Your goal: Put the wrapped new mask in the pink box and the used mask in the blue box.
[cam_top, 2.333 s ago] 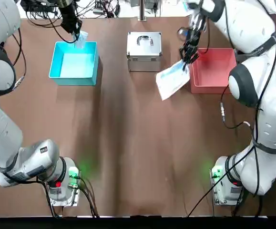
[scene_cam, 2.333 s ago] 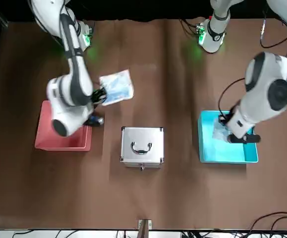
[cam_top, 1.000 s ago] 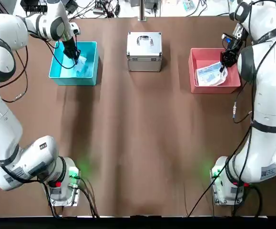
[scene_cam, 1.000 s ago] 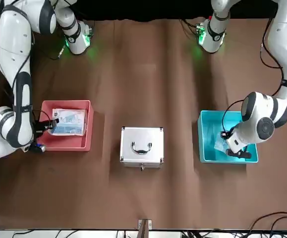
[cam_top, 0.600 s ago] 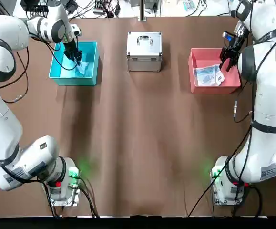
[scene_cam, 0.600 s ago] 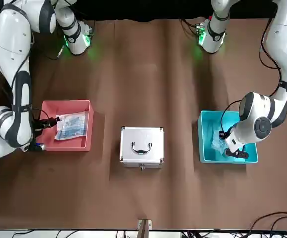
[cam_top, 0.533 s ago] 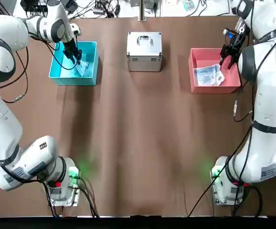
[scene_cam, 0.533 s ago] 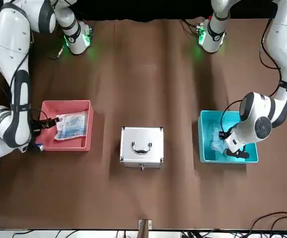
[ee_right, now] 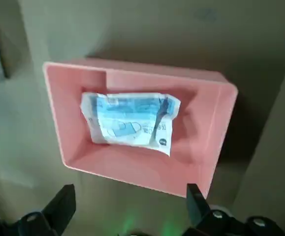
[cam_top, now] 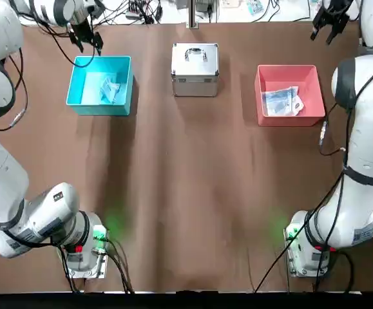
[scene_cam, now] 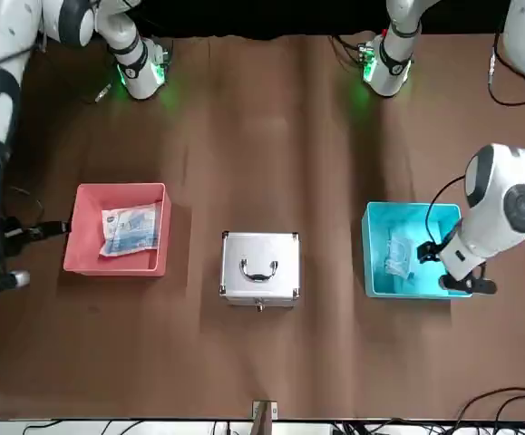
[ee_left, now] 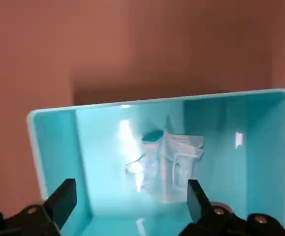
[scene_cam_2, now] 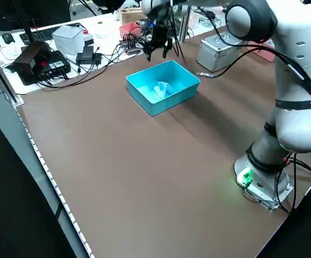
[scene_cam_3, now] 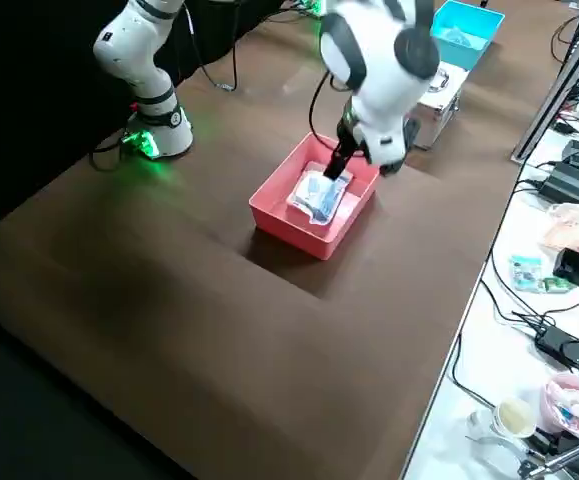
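The wrapped new mask (cam_top: 283, 102) (ee_right: 130, 120) lies flat in the pink box (cam_top: 288, 68) (scene_cam: 85, 246). In the blue box (cam_top: 83, 96) (ee_left: 98, 162) rests the bunchy used mask (cam_top: 109, 89) (scene_cam: 398, 254). My left gripper (cam_top: 87, 40) (ee_left: 131, 204) hangs open and empty above the blue box's far edge. Above and beyond the pink box, near the table's far edge, my right gripper (cam_top: 328, 22) (ee_right: 130, 206) is open too, holding nothing.
A silver metal case (cam_top: 194, 61) (scene_cam: 259, 267) with a handle stands between the two boxes. Cables and electronics (cam_top: 134, 9) crowd the strip past the far edge. Both arm bases (cam_top: 86, 248) (cam_top: 308, 248) sit at the near edge.
The right gripper let go of the wrapped mask in the pink box and rose away toward the far edge. The left gripper came lower and opened over the blue box, leaving the used mask there.
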You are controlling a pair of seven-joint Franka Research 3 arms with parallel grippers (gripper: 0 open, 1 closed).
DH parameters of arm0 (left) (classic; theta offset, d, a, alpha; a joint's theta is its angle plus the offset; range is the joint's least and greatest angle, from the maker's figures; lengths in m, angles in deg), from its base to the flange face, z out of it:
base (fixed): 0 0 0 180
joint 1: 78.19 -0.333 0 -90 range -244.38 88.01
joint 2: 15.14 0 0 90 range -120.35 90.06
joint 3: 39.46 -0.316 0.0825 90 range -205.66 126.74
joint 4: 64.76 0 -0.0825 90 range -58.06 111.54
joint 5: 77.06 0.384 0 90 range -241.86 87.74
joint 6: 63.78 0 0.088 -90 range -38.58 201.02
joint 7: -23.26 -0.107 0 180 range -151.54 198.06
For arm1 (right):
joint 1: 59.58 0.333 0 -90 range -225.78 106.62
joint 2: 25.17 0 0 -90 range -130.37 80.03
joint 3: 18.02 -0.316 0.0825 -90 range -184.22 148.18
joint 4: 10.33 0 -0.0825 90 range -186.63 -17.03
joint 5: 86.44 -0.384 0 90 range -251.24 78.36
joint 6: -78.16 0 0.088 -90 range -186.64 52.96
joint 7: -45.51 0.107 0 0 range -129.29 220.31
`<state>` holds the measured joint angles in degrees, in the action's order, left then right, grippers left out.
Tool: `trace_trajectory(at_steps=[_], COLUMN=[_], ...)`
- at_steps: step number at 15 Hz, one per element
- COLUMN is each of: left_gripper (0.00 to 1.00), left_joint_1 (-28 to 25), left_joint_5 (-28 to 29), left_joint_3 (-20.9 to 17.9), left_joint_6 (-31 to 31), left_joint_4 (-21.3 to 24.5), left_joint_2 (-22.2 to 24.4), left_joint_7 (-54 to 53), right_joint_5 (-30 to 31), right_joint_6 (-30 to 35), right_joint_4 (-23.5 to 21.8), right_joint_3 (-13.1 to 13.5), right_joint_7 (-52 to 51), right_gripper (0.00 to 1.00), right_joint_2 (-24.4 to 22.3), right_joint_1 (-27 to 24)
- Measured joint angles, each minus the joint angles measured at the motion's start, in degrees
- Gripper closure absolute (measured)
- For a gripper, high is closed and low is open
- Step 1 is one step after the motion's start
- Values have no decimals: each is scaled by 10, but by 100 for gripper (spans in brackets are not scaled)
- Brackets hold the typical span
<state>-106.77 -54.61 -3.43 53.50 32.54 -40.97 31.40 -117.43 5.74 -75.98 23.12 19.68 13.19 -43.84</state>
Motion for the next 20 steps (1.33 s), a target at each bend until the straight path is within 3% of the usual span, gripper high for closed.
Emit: trace_trajectory(at_steps=[2, 3, 5, 7, 11, 12, 13, 14, 17, 18, 19, 20], left_gripper=[1, 0, 0, 0, 0, 0, 0, 0, 0, 0, 0, 0], left_joint_1=[0, 0, -1, -1, 0, 0, 0, 0, -1, -1, -2, -2], left_joint_5=[-4, -42, -93, -124, -138, -145, -154, -159, -161, -161, -161, -161], left_joint_3=[8, 20, 26, 28, 30, 30, 30, 30, 27, 26, 25, 25], left_joint_6=[-49, -116, -180, -230, -271, -278, -281, -281, -281, -281, -281, -281], left_joint_4=[-31, -72, -104, -121, -124, -123, -122, -120, -119, -119, -119, -119], left_joint_2=[20, 37, 63, 95, 161, 171, 176, 178, 177, 176, 176, 176], left_joint_7=[0, 1, 1, 1, 1, 1, 1, 1, 1, 1, 1, 1], right_joint_5=[0, 0, 2, 15, 60, 66, 80, 108, 193, 204, 212, 215], right_joint_6=[0, 1, 1, 1, 3, 6, 6, 6, -18, -37, -60, -83], right_joint_4=[16, 21, 21, 21, 20, 19, 18, 18, 7, -8, -32, -59], right_joint_3=[3, 4, 4, 4, 2, -9, -38, -86, -269, -318, -350, -365], right_joint_7=[34, 51, 55, 56, 56, 57, 66, 80, 144, 168, 185, 193], right_gripper=[1, 1, 1, 1, 1, 1, 1, 1, 1, 1, 1, 1], right_joint_2=[-29, -57, -75, -85, -116, -126, -137, -149, -179, -191, -206, -225], right_joint_1=[5, 13, 17, 18, 21, 12, -6, -33, -130, -156, -171, -176])
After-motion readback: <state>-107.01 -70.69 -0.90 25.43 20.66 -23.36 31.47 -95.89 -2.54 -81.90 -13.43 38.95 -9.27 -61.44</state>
